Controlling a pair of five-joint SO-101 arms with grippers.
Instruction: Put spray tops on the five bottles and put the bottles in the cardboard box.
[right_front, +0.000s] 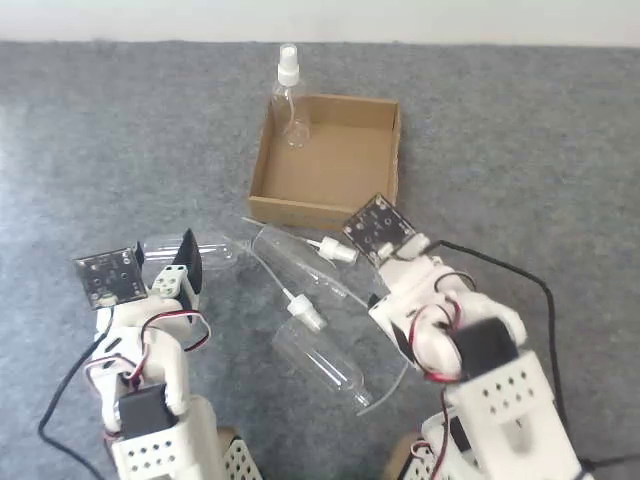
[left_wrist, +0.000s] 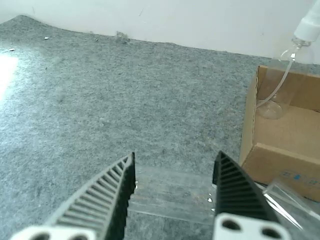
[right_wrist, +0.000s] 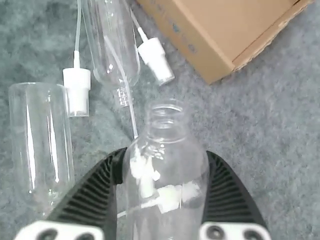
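Observation:
A cardboard box (right_front: 330, 205) lies at the table's far middle. One clear bottle with a white spray top (right_front: 289, 98) stands in its far left corner. In the right wrist view my right gripper (right_wrist: 165, 156) is shut on a topless clear bottle (right_wrist: 167, 145), neck pointing away. Ahead of it lie two loose spray tops (right_wrist: 77, 92) (right_wrist: 156, 60) and two more bare bottles (right_wrist: 37, 140) (right_wrist: 112, 45). My left gripper (left_wrist: 175, 157) is open, its fingers on either side of another clear bottle (left_wrist: 170, 197) lying on the felt, left of the box (left_wrist: 280, 150).
Grey felt covers the table (right_front: 520, 150), with open room left and right of the box. A thin dip tube (right_front: 395, 385) curves off a lying bottle (right_front: 322, 358) near the right arm's base. A black cable (right_front: 545, 300) trails to the right.

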